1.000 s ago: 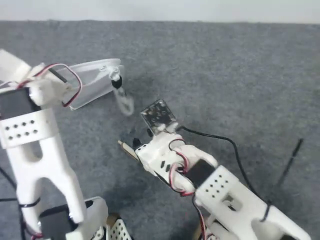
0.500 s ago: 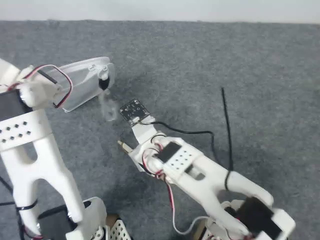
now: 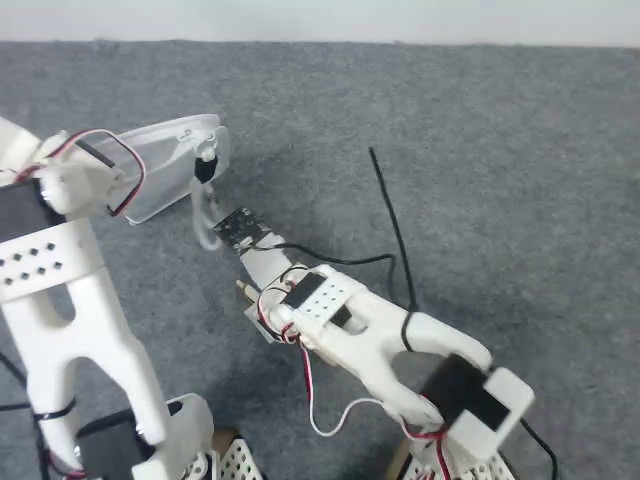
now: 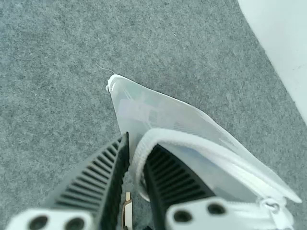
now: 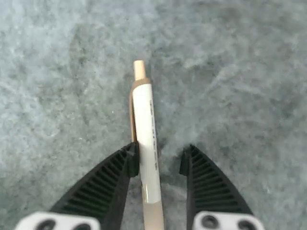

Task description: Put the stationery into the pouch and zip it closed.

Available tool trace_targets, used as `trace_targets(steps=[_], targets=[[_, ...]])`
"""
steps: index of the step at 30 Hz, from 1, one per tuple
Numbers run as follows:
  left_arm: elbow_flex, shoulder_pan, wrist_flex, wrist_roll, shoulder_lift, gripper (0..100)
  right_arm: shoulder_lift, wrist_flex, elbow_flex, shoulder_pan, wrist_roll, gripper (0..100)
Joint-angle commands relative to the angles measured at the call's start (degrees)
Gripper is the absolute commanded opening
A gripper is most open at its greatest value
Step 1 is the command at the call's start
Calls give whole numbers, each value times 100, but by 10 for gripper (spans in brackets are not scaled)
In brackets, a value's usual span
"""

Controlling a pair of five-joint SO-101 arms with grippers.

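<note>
A translucent pouch [image 3: 165, 168] with a white zipper edge [image 4: 201, 151] hangs above the grey mat at the far left. My left gripper [image 4: 136, 160] is shut on that edge near the pouch's open mouth. A white pen [image 5: 145, 139] with a tan end lies on the mat; its tan end [image 3: 243, 289] pokes out beside the right arm's wrist. My right gripper [image 5: 161, 149] is open and straddles the pen. The pen rests against one finger [image 5: 125, 165], with a gap to the other. The pen lies just in front of and below the pouch.
The grey mat [image 3: 500, 130] covers the table up to a white wall strip at the back. A black cable [image 3: 392, 225] stands up from the right arm over the middle. The left arm's white column [image 3: 80, 310] fills the near left.
The right arm has lowered its gripper to the mat and turned it. The black cable moved left. The pouch shifted slightly left.
</note>
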Motion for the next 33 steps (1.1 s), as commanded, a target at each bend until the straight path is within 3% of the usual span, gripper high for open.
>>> trace_targets(steps=[1, 5, 14, 33], targets=[[-48, -18, -220, 97, -273, 11, 171, 31, -396, -13, 176, 72], [-48, -18, -220, 97, -273, 11, 338, 470, -738, -13, 176, 3], [-48, -18, -220, 97, -273, 11, 312, 2079, -1556, 382, 132, 6], [-40, 0, -202, 97, -273, 11, -295, 5499, -3727, 382, 132, 6]])
